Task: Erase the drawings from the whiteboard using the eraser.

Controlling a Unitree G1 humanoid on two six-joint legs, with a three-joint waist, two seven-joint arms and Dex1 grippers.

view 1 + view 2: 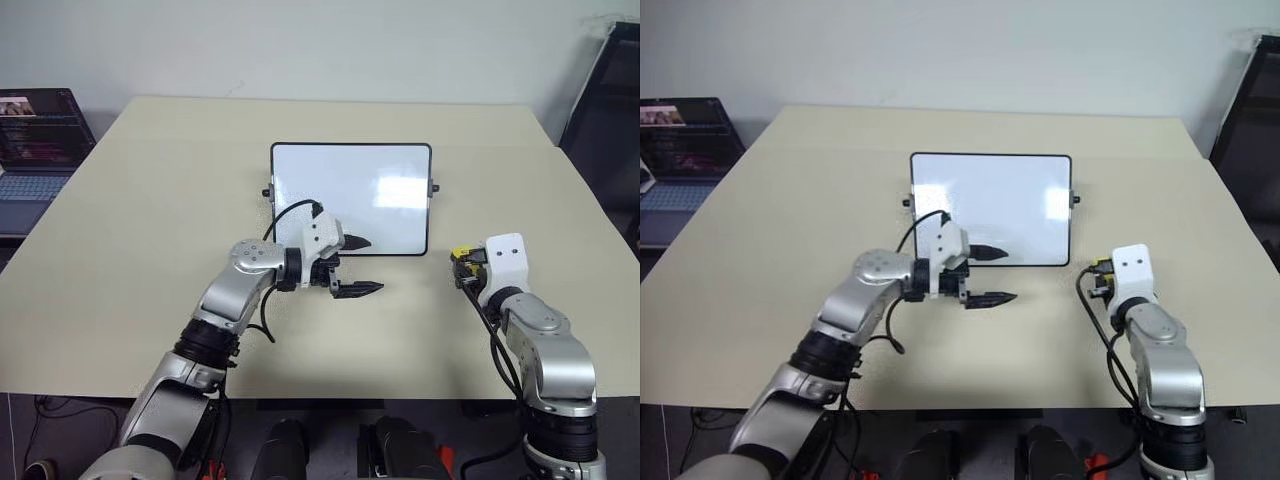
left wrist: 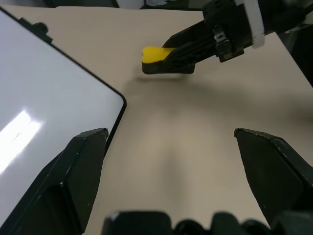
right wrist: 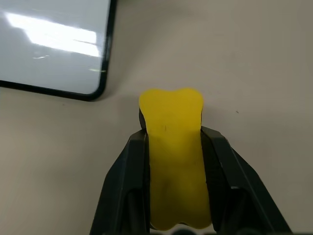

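No brand, label or legible writing is visible on any item; the whiteboard [image 1: 350,198] surface reads blank white with light glare, and no drawings can be made out on it.

Count: one whiteboard, one eraser [image 3: 172,147], two grippers, one laptop [image 1: 38,150].

The whiteboard stands tilted at the centre of the table [image 1: 130,230], long axis running left to right, with a black frame and a small black knob on each short side.

The eraser is a yellow block with a dark underside, pinched along its long sides by the right gripper [image 3: 172,142], whose two fingers are clamped on it. It is held near the table's right portion, just off the board's near right corner and apart from the frame. Its long axis runs along the fingers, with its free end pointing towards the far left of the table.

The left gripper [image 1: 357,266] is near the board's near edge, its fingers spread apart and empty, pointing to the right towards the eraser.

The laptop sits off the table's far left corner, screen lit.
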